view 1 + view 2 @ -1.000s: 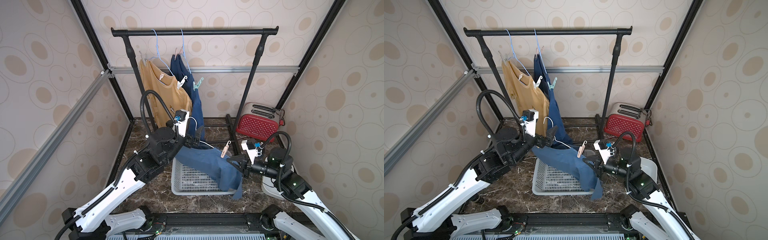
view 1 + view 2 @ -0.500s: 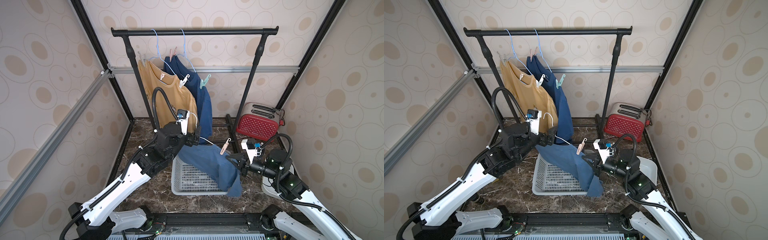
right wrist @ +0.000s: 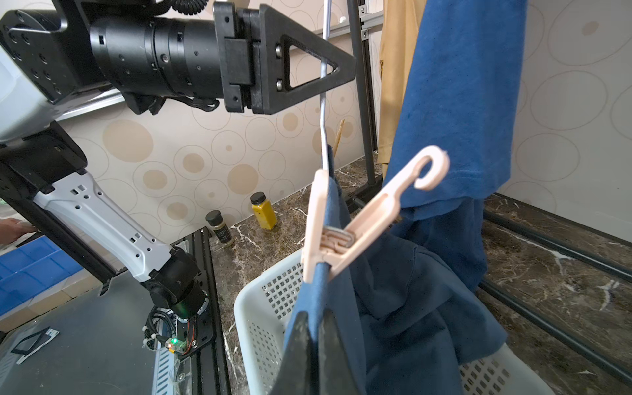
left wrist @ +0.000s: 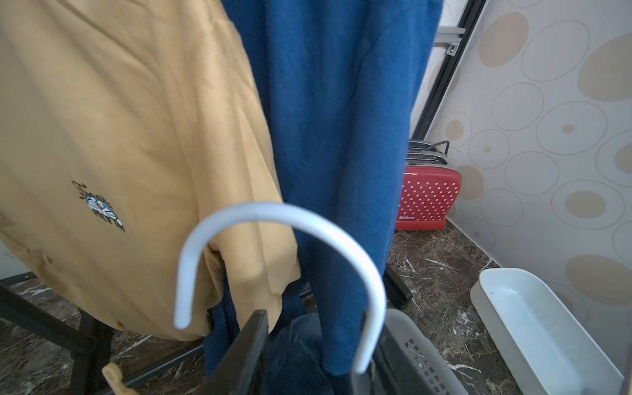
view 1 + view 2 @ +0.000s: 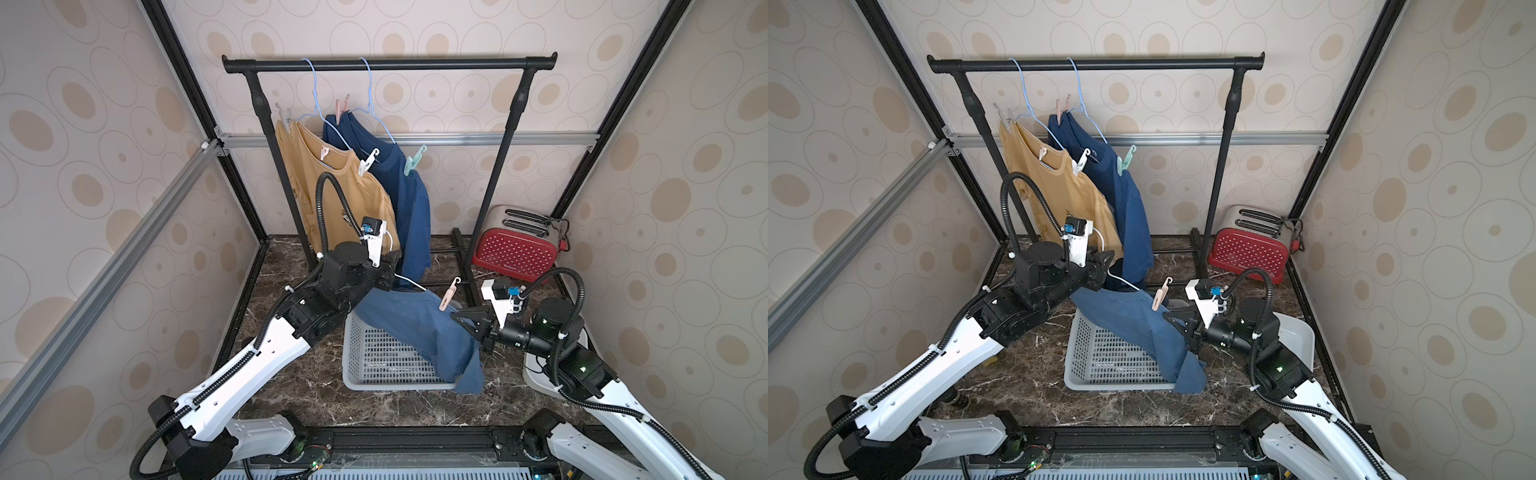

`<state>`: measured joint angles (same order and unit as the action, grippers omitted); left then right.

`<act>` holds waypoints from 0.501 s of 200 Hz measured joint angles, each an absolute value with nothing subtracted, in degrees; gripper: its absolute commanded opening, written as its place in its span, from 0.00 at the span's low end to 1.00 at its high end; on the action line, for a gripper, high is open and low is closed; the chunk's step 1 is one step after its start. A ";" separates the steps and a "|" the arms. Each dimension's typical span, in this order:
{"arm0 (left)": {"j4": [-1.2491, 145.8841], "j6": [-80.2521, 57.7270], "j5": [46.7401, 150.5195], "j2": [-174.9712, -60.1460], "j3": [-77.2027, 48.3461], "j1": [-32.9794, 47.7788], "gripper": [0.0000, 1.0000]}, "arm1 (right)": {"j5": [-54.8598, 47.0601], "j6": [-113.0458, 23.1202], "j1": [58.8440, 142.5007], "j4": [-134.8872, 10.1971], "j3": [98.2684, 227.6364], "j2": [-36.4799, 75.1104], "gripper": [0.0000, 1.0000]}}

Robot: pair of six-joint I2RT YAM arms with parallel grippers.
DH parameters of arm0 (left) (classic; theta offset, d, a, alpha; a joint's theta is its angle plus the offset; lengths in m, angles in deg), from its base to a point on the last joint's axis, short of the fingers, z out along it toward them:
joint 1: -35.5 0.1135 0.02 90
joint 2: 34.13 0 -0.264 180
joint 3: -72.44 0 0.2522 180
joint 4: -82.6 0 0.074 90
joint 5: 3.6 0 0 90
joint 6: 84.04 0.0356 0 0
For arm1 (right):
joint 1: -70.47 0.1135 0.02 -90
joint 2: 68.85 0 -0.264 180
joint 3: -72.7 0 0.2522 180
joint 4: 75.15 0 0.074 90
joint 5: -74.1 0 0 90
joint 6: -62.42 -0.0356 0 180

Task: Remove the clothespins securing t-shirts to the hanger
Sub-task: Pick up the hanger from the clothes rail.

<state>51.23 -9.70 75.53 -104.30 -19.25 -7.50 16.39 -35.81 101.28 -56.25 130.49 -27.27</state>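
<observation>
The black rack (image 5: 386, 64) stands at the back of the marble tabletop (image 5: 316, 386). From its rail hang a mustard yellow t-shirt (image 5: 332, 195) and a dark blue t-shirt (image 5: 409, 208), each on a wire hanger. Pins fix their shoulders: a white clothespin (image 5: 368, 162), a teal clothespin (image 5: 413, 160), and others higher up that are too small to read well. These two shirts still have their pins on.

A third, lowered blue t-shirt (image 5: 415, 324) is stretched between the two arms over the grey basket (image 5: 353, 353), probably so that it drops in once freed. It rides on a white hanger (image 4: 280, 219), whose hook rises between the jaws of the left claw (image 4: 311, 325). Those jaws stand partly apart around the hanger's neck. Whether they already pinch it I cannot tell. Their likely job is to steady that end.

The right claw (image 3: 316, 318) is closed on the shirt's shoulder edge, which pulls the cloth taut. Just beyond its tips a pink hook-tipped clothespin (image 3: 359, 222) clamps the fabric to the hanger wire, so holding this near keeps the pin steady and within reach, and I judge it the next to come off
</observation>
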 measured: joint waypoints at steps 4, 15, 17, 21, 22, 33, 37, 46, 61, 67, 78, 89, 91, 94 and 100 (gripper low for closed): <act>51.27 -9.70 75.57 -104.30 -19.25 -7.50 0.42 | 16.39 -35.74 101.28 -56.25 130.49 -27.20 0.00; 51.32 -9.72 75.61 -104.30 -19.25 -7.50 0.40 | 16.37 -35.57 101.28 -56.25 130.49 -27.09 0.00; 51.34 -9.72 75.64 -104.30 -19.25 -7.50 0.39 | 16.35 -35.55 101.28 -56.22 130.49 -27.07 0.00; 51.36 -9.72 75.64 -104.30 -19.25 -7.50 0.38 | 16.33 -35.46 101.28 -56.22 130.49 -27.03 0.00; 51.38 -9.75 75.64 -104.30 -19.25 -7.50 0.37 | 16.31 -35.44 101.28 -56.20 130.49 -27.03 0.00; 51.54 -9.77 75.66 -104.30 -19.25 -7.50 0.32 | 16.20 -35.20 101.28 -56.20 130.49 -27.00 0.00; 51.60 -9.90 75.81 -104.30 -19.25 -7.50 0.31 | 16.13 -35.11 101.28 -56.20 130.49 -26.98 0.00; 51.60 -9.94 76.01 -104.30 -19.23 -7.53 0.26 | 16.00 -34.95 101.30 -56.22 130.47 -26.98 0.00; 51.60 -10.03 76.79 -104.30 -19.23 -7.61 0.13 | 15.80 -34.65 101.36 -56.27 130.47 -26.87 0.00; 51.62 -10.21 77.10 -104.30 -19.23 -7.68 0.09 | 15.72 -34.54 101.39 -56.25 130.47 -26.79 0.00; 51.75 -10.93 77.73 -104.30 -19.17 -7.92 0.05 | 15.70 -34.30 101.45 -56.18 130.47 -26.63 0.00; 52.30 -11.15 78.02 -104.30 -19.12 -7.94 0.01 | 15.56 -33.99 101.54 -55.72 130.47 -26.57 0.00; 52.34 -11.10 78.08 -104.28 -19.12 -7.94 0.01 | 15.56 -33.95 101.56 -55.72 130.47 -26.52 0.00; 52.43 -11.21 78.11 -104.26 -19.10 -7.94 0.00 | 15.54 -33.84 101.56 -55.70 130.47 -26.52 0.02; 52.58 -11.19 78.19 -104.17 -18.95 -7.94 0.01 | 15.54 -33.64 101.58 -55.68 130.47 -26.52 0.09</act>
<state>52.58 -11.19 78.19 -104.17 -18.95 -7.94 15.54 -33.64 101.58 -55.68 130.47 -26.52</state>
